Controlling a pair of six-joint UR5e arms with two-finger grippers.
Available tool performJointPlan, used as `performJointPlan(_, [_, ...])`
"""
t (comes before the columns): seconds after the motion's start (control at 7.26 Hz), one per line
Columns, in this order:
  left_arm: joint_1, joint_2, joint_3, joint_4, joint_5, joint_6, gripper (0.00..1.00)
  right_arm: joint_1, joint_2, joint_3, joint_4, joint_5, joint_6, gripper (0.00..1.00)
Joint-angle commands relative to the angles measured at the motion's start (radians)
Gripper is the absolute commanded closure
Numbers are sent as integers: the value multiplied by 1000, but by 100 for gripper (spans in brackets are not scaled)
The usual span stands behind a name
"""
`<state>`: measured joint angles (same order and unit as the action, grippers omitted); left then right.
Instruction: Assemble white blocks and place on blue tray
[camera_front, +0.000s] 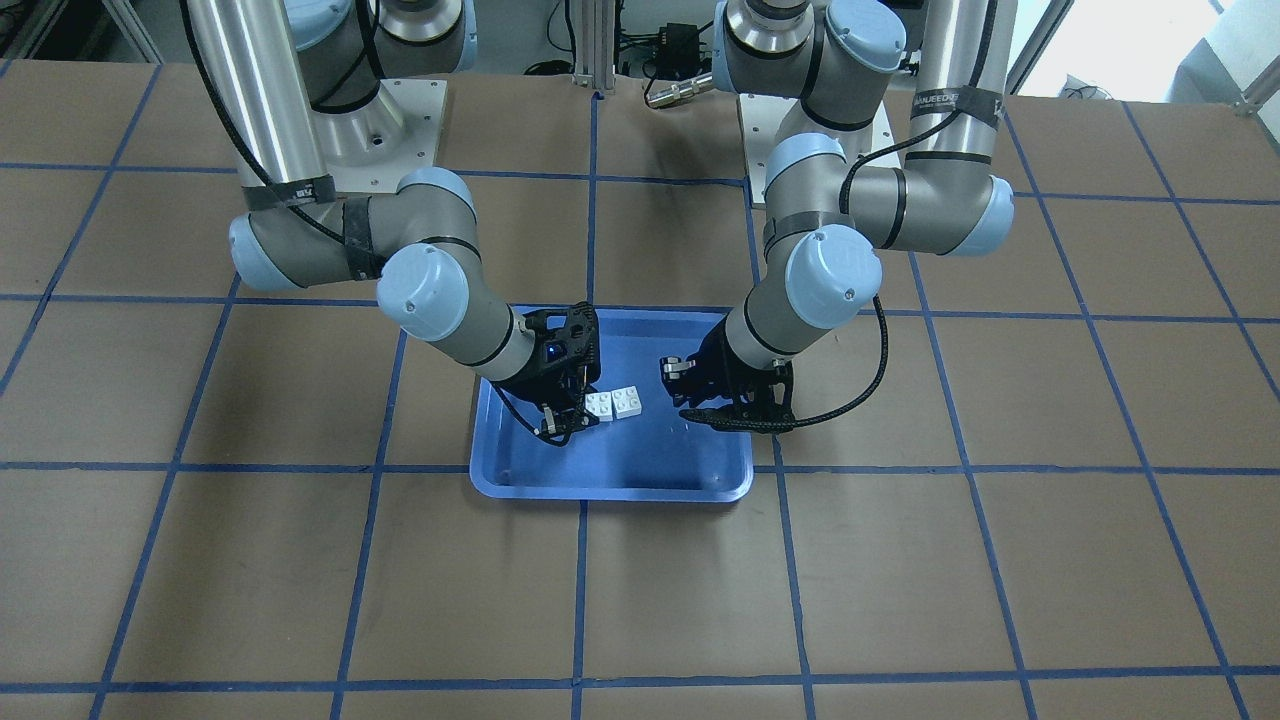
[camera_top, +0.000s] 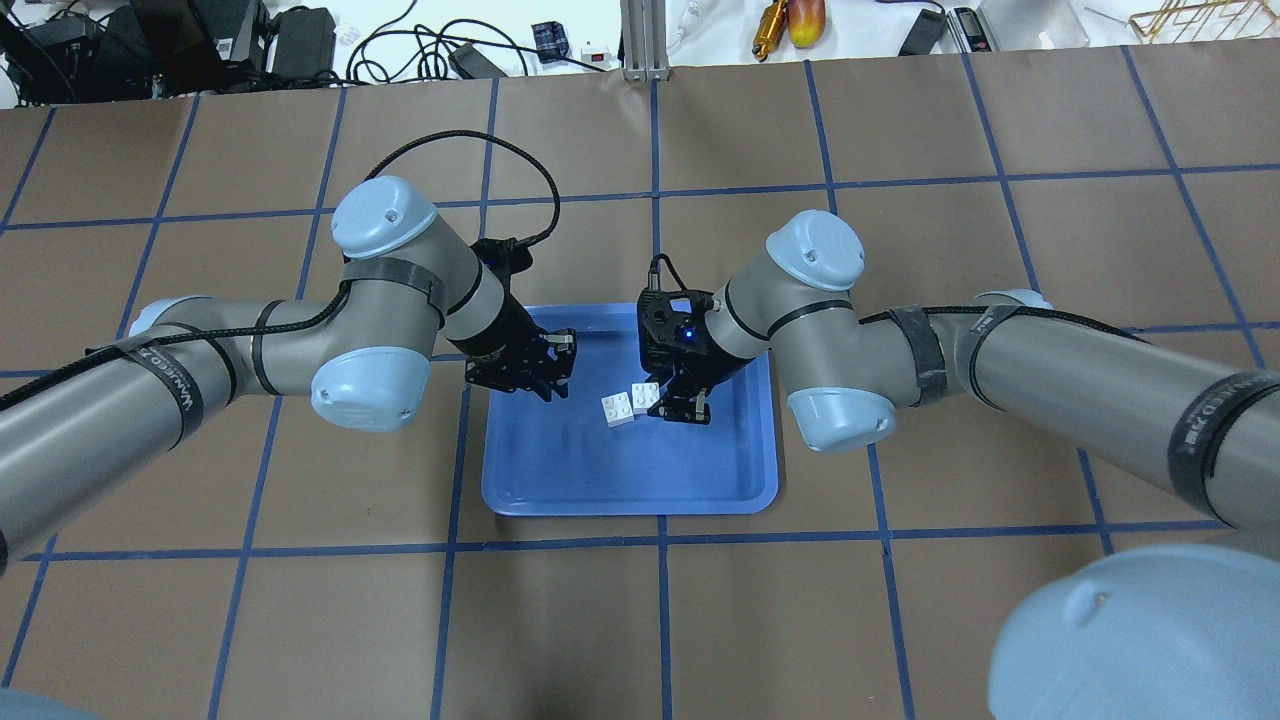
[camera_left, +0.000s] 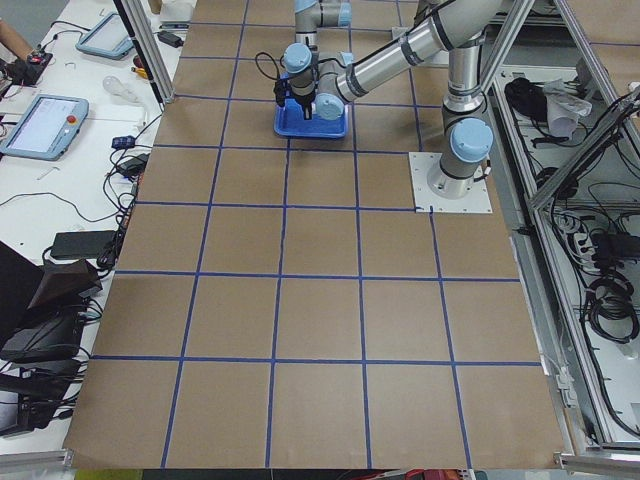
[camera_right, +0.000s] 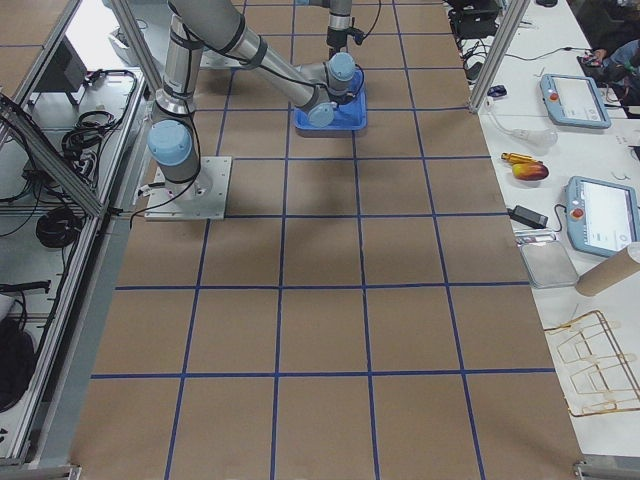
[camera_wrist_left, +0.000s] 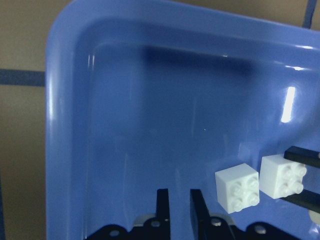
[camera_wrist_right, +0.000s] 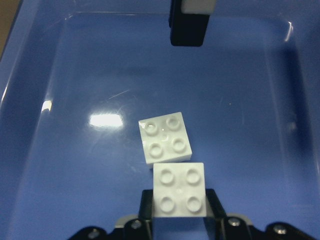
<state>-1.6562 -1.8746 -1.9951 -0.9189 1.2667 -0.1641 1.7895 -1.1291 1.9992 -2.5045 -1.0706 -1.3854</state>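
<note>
Two white blocks lie side by side, corners close, in the blue tray (camera_front: 620, 475) (camera_top: 600, 480). My right gripper (camera_top: 672, 408) (camera_wrist_right: 179, 202) is shut on one white block (camera_wrist_right: 179, 190) (camera_top: 646, 397) (camera_front: 600, 404), studs up, low over the tray floor. The other white block (camera_wrist_right: 165, 136) (camera_top: 617, 409) (camera_front: 627, 400) rests free on the tray floor just beyond it. My left gripper (camera_top: 553, 368) (camera_wrist_left: 179, 197) hangs over the tray's other side, fingers close together and empty, a short way from the blocks (camera_wrist_left: 237, 187).
The tray sits mid-table on brown paper with a blue tape grid (camera_top: 660, 620). Both forearms lean in over the tray's two sides. Cables and tools lie past the table's far edge (camera_top: 780, 20).
</note>
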Motion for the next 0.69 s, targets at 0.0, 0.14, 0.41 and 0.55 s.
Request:
performJointPlan(0.0, [-2, -5, -1, 0, -1, 0, 72, 5, 0, 1, 1, -3, 6, 98])
performJointPlan(0.14, [-1, -3, -1, 0, -1, -2, 72, 5, 0, 4, 1, -5, 8, 95])
performJointPlan(0.41, [-2, -3, -1, 0, -1, -2, 72, 5, 0, 4, 4, -8, 9, 57])
performJointPlan(0.55, [-4, -3, -1, 0, -1, -2, 72, 5, 0, 6, 7, -8, 9, 57])
